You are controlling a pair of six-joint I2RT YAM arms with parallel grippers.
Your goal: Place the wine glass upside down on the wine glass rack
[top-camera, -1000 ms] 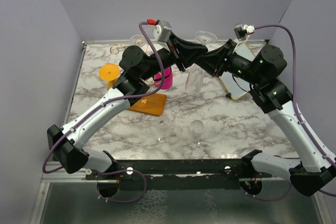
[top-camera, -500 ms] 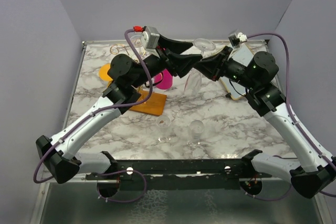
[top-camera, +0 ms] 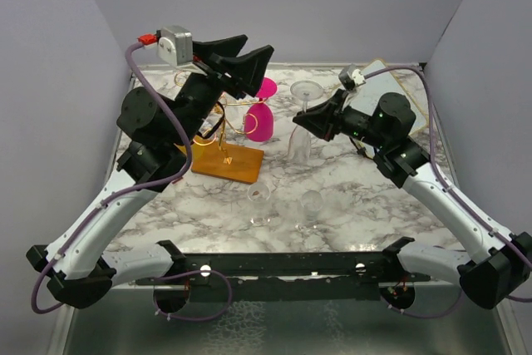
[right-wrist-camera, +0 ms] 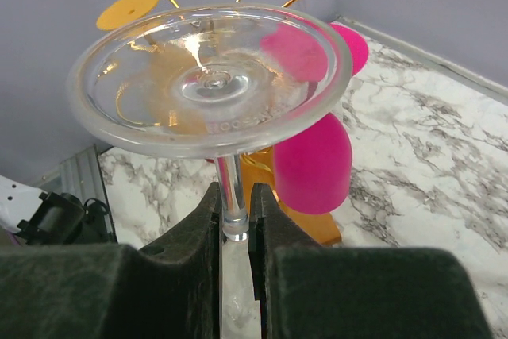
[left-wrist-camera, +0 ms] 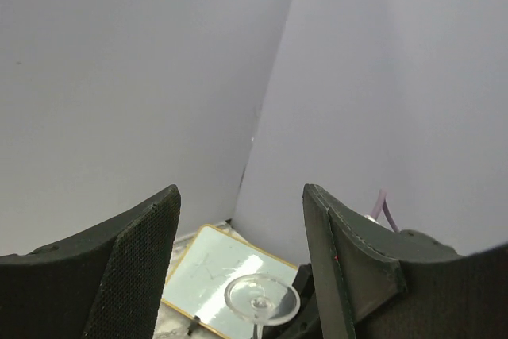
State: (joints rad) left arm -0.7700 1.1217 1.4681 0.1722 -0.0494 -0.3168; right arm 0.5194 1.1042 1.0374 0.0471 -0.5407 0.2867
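The right claw (right-wrist-camera: 236, 216) gripped the upturned wine glass (right-wrist-camera: 210, 77) stem, best kept vertical toward the rack (top-camera: 237, 165) ahead; left claw (left-wrist-camera: 240, 196) released.

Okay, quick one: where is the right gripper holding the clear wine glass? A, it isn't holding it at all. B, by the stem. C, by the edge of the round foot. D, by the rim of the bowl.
B: in the right wrist view the right gripper is closed on the thin stem of the clear wine glass, just under its upturned foot.
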